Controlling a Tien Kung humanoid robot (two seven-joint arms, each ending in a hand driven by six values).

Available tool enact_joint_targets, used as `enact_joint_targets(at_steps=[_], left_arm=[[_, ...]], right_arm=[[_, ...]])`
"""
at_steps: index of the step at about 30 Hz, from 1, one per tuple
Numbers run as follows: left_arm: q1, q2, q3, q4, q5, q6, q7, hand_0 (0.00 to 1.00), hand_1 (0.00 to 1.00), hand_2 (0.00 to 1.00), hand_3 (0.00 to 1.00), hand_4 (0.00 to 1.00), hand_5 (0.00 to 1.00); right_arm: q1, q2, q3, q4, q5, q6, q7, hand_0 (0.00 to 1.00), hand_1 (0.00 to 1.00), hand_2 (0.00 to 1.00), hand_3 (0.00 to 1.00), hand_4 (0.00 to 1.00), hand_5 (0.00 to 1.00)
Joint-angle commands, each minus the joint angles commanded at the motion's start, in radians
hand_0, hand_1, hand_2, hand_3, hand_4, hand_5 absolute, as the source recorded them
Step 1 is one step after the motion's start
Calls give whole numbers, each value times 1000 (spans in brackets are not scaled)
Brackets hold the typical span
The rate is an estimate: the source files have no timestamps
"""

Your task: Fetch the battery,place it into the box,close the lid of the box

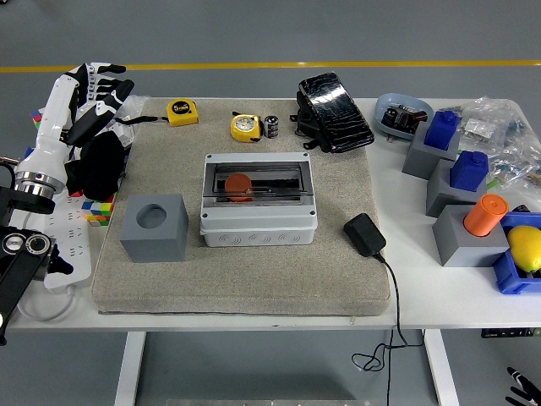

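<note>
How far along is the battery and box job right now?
The battery stands on the mat's far edge beside the yellow tape measure, not in the box. The box's clear lid lies down, with an orange round thing under it. Nothing is in hand: the left hand is open over the table's left side. The battery would need to go inside.

White table (406,304) w/ beige mat (245,279) right of left hand (97,85); grey holder blocks (456,237), blue dish (404,112), power strip (63,245) below hand, directly on table.
</note>
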Motion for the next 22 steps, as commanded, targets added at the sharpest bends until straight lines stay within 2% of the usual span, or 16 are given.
enact_joint_targets(at_steps=[14,22], left_arm=[[23,28,35,-3,-3,-17,9,486,568,583,665,998,821],[43,33,81,2,0,-49,30,486,568,583,665,998,819]], right_arm=[[-19,36,18,0,-13,-6,4,662,651,584,550,952,467],[-45,48,25,-8,-16,-6,4,662,649,590,550,952,467]])
